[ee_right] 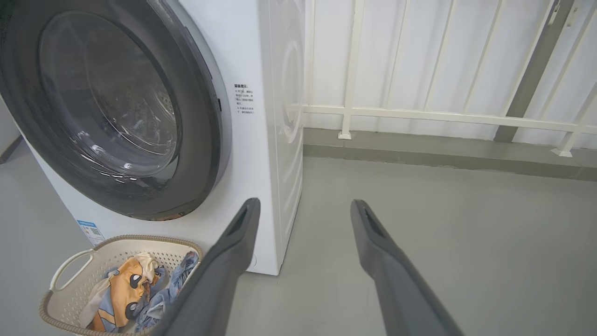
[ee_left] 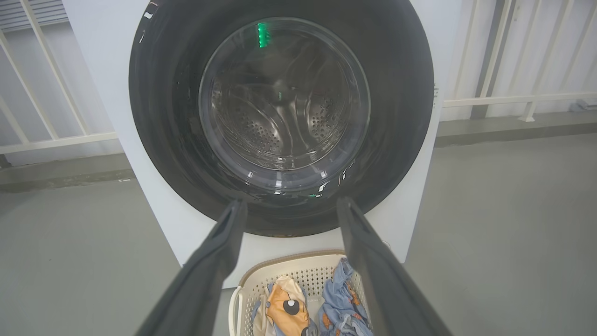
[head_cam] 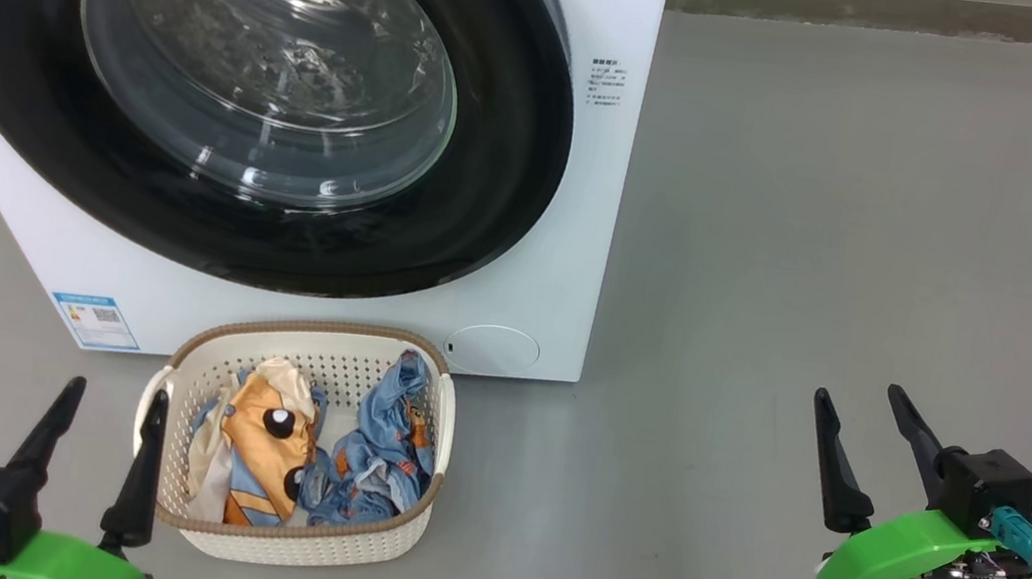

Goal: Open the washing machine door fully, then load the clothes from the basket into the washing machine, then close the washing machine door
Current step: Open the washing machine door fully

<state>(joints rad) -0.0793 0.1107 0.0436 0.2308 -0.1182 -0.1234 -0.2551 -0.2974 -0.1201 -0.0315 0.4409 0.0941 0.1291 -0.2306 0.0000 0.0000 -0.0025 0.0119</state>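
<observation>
**Both grippers spread and empty, door slightly ajar, basket loaded**

Nearest me, my left gripper (head_cam: pixel 118 390) has its fingers spread wide and holds nothing. In the head view its inner finger crosses the left handle of the basket (head_cam: pixel 308 548), and I cannot tell whether they touch. The basket sits on the grey floor (head_cam: pixel 838 224) just in front of the washing machine (head_cam: pixel 557 285), below the door's lower rim. The clothes (head_cam: pixel 282 448) lie inside it, the orange and cream piece on the left and the light blue one on the right. The washing machine door (head_cam: pixel 3 56) is slightly ajar, its right edge standing off the front, and I can see the steel drum through its glass. A blue label (head_cam: pixel 95 321) marks the machine's lower left corner, and a round flap (head_cam: pixel 492 349) its lower right. My right gripper (head_cam: pixel 859 391) is well apart to the right over bare floor, equally spread and empty. A white railing (ee_right: pixel 419 115) runs behind the machine.
</observation>
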